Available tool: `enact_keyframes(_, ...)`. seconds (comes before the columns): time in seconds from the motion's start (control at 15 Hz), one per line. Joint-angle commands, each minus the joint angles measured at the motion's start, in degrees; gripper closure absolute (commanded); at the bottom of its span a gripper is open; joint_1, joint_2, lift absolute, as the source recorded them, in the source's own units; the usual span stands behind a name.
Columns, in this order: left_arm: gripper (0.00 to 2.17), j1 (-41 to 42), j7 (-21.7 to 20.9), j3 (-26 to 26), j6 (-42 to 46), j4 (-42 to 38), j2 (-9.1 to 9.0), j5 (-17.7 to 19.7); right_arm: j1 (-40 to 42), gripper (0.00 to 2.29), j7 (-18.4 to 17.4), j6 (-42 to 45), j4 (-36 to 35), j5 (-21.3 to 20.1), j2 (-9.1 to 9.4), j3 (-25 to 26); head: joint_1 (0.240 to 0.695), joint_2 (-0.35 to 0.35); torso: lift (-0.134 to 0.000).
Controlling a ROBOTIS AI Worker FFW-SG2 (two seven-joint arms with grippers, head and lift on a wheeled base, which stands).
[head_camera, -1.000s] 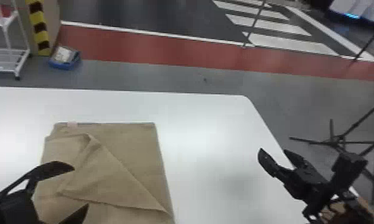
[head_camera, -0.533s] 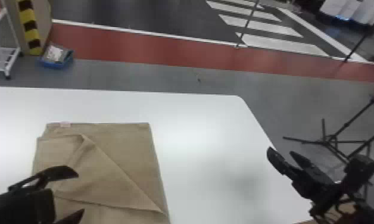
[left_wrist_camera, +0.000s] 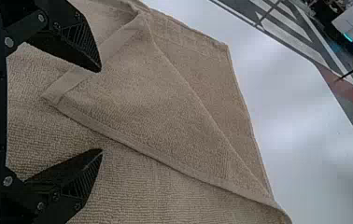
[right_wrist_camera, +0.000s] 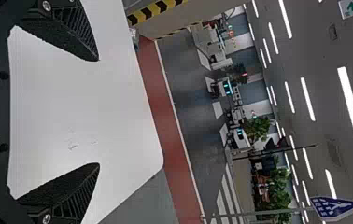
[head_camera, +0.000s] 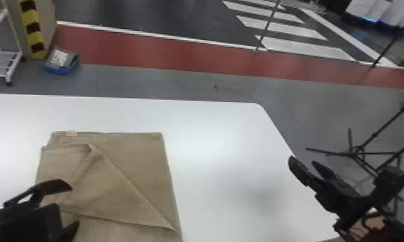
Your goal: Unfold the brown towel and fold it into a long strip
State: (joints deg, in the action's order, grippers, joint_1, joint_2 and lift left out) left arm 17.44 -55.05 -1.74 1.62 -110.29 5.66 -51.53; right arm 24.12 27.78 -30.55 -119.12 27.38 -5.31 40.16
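White and smooth, the table [head_camera: 217, 138] is giving the cloth a flat bed, and the brown towel [head_camera: 143, 161] is lying on its left part. Nearest, the left gripper [head_camera: 74, 205] is hovering over the towel's left portion, jaws spread wide and clamping nothing. Between them in the left wrist view, a hemmed corner [left_wrist_camera: 55, 95] is showing — whether either jaw is touching cloth, one cannot tell.

That corner is belonging to a loose triangular flap [head_camera: 108, 193], so the job in hand is probably still unfolding, with the strip yet to be made. Doing it well is calling for a low, level approach: taking just the hem, closing gently, and checking that only the top layer is coming up. Pinching deeper is risking the sheet underneath, dragging the whole towel askew. Once lifted, the flap is probably wanting a slow, low sweep across its slanting crease [head_camera: 132, 185], then smoothing before any lengthwise fold.

Off to the right, the right gripper [head_camera: 302, 160] is hanging near the table's side edge, jaws apart and empty; it could be useful for steadying the cloth. Farther out, the towel's back edge is running fairly straight past a small pale tag [head_camera: 71, 133] — a handy guide for alignment. Beyond, a blue bin [head_camera: 61, 66] is sitting on the floor beside a red band [head_camera: 162, 48].
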Motion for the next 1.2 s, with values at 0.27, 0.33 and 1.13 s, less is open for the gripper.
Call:
enact_keyframes(0.27,0.29,-0.04,5.04,-0.81,-0.35,0.26,-0.57,-0.15,-0.39,0.08,0.09,0.0,0.21,0.31,0.03,-0.26,0.695,-0.35,-0.114)
enact_keyframes(0.33,0.29,0.05,4.78,-0.81,-1.06,-0.8,-0.57,-0.15,-0.48,0.08,0.09,0.0,0.29,0.31,0.03,-0.26,0.695,-0.35,-0.114)
enact_keyframes(1.13,0.29,-1.35,5.48,-0.81,-2.64,1.05,-0.65,-1.12,-1.18,0.08,0.26,0.0,1.26,0.31,-0.06,-0.52,0.695,-0.35,-0.114)
